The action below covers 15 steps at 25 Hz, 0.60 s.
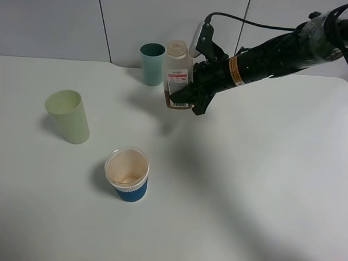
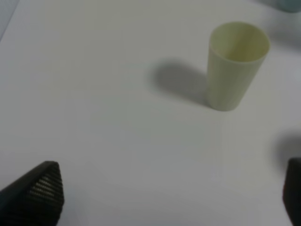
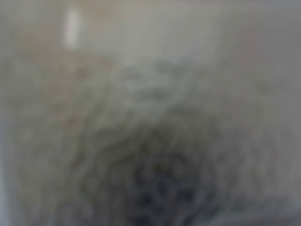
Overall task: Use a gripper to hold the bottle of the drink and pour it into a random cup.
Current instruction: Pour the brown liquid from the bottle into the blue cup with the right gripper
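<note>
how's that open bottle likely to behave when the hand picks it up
Probably light: the bottle is small clear plastic, so it may flex under the right hand. With no cap, the drink could spill if tilted. Its smooth label may slip.

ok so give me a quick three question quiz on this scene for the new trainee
1. Multiple choice: which cup stands closest to the bottle?
A) the teal cup
B) the pale-green cup
C) the blue-banded cup
2. True or false: the bottle is tipped over the blue-banded cup and pouring.
3. Fill in: the left end effector is open and holds nothing, while the right end effector is closed on the ____.

Key
1. A. The pale-green cup and the blue-banded cup stand farther off.
2. False. The bottle is upright, well away from that cup.
3. bottle
</note>
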Motion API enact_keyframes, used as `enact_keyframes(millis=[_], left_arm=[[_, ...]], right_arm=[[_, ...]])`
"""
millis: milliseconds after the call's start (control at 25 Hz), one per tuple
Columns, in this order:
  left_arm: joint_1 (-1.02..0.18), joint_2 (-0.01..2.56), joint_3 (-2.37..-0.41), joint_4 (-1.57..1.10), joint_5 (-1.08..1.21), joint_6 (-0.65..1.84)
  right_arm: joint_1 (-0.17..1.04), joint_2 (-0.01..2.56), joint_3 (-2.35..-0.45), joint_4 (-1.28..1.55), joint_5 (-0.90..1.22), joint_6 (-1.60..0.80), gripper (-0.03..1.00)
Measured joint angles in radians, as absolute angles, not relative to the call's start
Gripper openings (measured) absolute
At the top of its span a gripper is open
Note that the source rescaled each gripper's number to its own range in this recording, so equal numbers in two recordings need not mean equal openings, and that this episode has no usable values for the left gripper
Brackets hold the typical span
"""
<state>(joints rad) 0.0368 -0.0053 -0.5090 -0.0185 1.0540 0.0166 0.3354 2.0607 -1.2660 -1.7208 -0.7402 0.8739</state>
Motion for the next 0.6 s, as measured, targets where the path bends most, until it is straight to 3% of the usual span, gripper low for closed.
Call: enact_keyframes(millis=[600], left_arm=[[0.037,-0.005,-0.509,-0.019,1.054,0.017]], right_arm=[[0.485,1.996,-1.265,-1.744,-0.654,0.731,0.04]])
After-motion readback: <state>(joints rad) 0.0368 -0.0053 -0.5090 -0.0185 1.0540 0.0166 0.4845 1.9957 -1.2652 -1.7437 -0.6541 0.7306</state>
